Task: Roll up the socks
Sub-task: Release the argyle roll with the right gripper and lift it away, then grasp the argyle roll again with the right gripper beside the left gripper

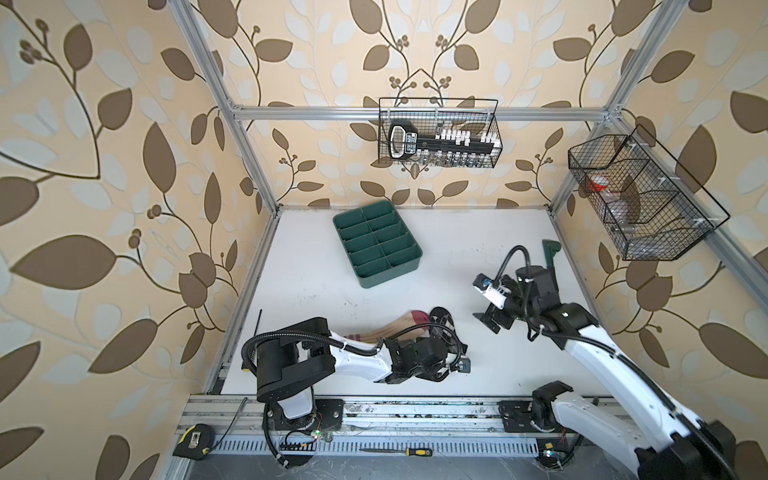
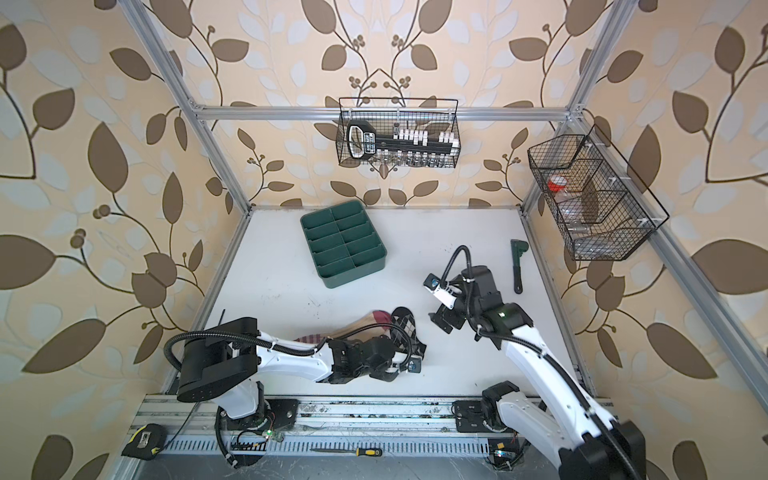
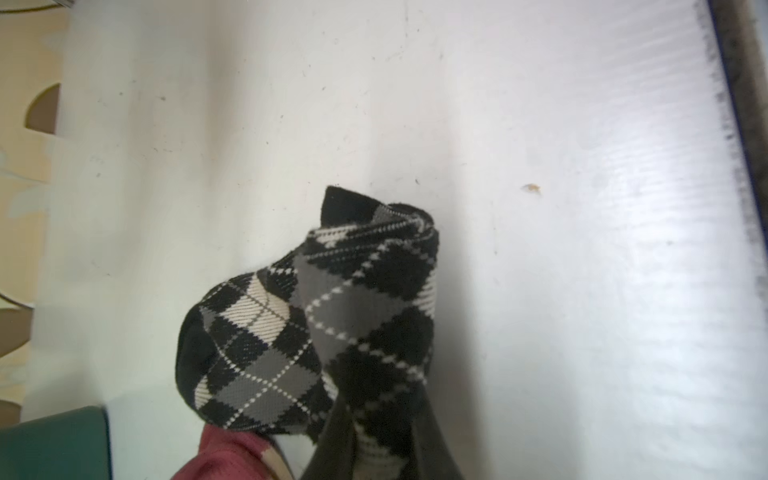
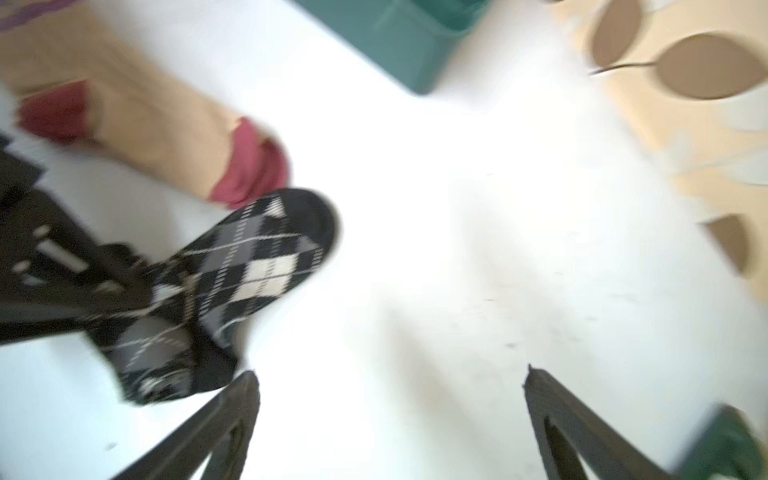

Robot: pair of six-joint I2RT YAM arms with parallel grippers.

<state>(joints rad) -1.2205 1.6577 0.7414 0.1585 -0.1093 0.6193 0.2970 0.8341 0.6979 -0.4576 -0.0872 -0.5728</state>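
the left end effector (image 3: pixel 380 419) is hidden beneath its own wrist in both top views. the wrist view shows its dark fingers (image 3: pixel 332 451) narrow, pinching the bunched black argyle sock (image 3: pixel 316 316). the beige sock (image 1: pixel 399 325) lies just left of it near the front of the counter (image 1: pixel 316 291), its striped end covered by the arm. the green divided tray (image 1: pixel 376 245) sits well behind. the right end effector (image 4: pixel 390 395), blurred, hangs with jaws wide over bare counter. a green tool (image 2: pixel 517 266) lies far right.

Robot lab cell: alu frame (image 1: pixel 311 113), wallpaper walls (image 1: pixel 83 208).
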